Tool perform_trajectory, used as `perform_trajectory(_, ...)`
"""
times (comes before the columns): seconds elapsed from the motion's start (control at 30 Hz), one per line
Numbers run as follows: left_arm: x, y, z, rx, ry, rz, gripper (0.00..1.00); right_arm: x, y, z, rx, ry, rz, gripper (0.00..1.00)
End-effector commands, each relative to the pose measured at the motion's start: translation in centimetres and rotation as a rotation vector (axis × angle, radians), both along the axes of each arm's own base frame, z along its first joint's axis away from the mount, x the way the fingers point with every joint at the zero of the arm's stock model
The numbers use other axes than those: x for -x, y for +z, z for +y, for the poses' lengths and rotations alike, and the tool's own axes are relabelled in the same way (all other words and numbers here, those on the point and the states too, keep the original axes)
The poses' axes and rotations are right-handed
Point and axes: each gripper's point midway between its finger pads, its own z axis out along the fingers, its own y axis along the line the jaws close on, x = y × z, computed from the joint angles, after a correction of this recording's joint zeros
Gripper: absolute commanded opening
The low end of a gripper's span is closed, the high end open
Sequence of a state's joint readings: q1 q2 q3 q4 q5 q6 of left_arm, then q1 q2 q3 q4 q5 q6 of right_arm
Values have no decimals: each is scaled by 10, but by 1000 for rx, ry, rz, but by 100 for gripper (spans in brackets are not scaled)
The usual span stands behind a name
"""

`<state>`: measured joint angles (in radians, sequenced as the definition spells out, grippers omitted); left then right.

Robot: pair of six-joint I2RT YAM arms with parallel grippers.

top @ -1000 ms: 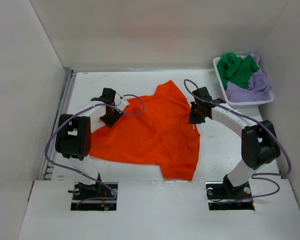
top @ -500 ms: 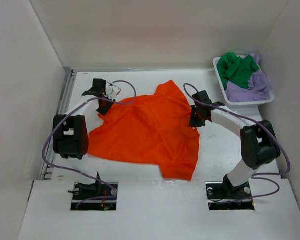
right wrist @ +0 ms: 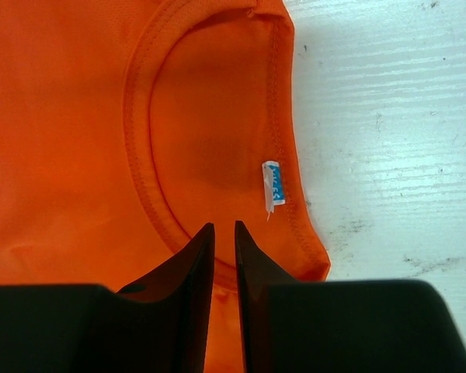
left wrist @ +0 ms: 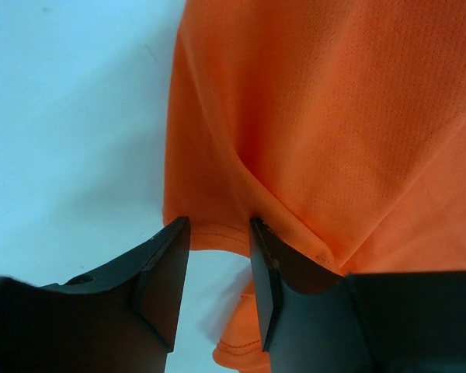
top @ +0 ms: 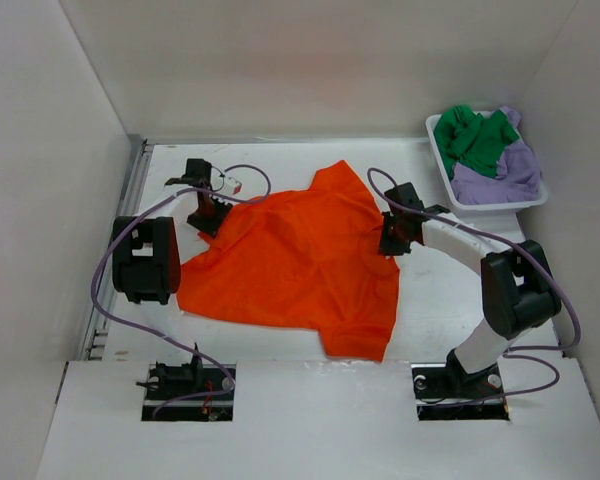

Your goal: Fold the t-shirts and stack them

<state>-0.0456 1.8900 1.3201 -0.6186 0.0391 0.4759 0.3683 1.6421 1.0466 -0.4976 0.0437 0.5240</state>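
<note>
The orange t-shirt [top: 300,260] lies spread and wrinkled in the middle of the table. My left gripper [top: 211,214] is at its far left corner. In the left wrist view the left gripper [left wrist: 220,229] is open, its jaws standing apart on either side of the sleeve hem [left wrist: 210,237]. My right gripper [top: 392,240] is at the shirt's right edge. Seen from the right wrist, the right gripper [right wrist: 224,229] has its jaws nearly together on the collar band [right wrist: 151,210], beside the blue tag [right wrist: 272,186]. The green t-shirt [top: 475,140] and lavender t-shirt [top: 508,172] lie crumpled in the basket.
The white basket [top: 439,150] stands at the back right corner against the right wall. White walls enclose the table on three sides. A metal rail [top: 130,215] runs along the left edge. Bare tabletop [top: 440,290] shows to the right of the orange shirt.
My left gripper has moved toward the back left along the shirt's corner, and its jaws have narrowed a little. The right gripper has stayed at the collar.
</note>
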Motion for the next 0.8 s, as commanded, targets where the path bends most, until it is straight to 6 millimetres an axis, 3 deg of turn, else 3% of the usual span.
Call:
perform_trajectory(0.0,-3,4,-1,45,26,19,33,-6,15,7,-31,2,-62,21)
perform_trajectory(0.1,0,-3,8,19,49,40,27,-5,15,6,-30,2,-62,21)
perform_trajectory(0.17,0,-4,10,15,53,43,18,-5,12,6,-25,-2,-58,21)
perform_trajectory(0.3,-6,8,12,7,56,8,4,-8,1,3,-17,-28,-32,20)
perform_trajectory(0.47,-20,26,19,-7,54,-53,0,-10,-7,-5,35,-49,-20,32)
perform_trajectory(0.57,-28,21,30,-40,54,-70,0,-9,-9,-10,56,-55,-20,33)
perform_trajectory(0.77,-73,20,70,-114,161,-178,0,-12,-8,-14,85,-53,-30,34)
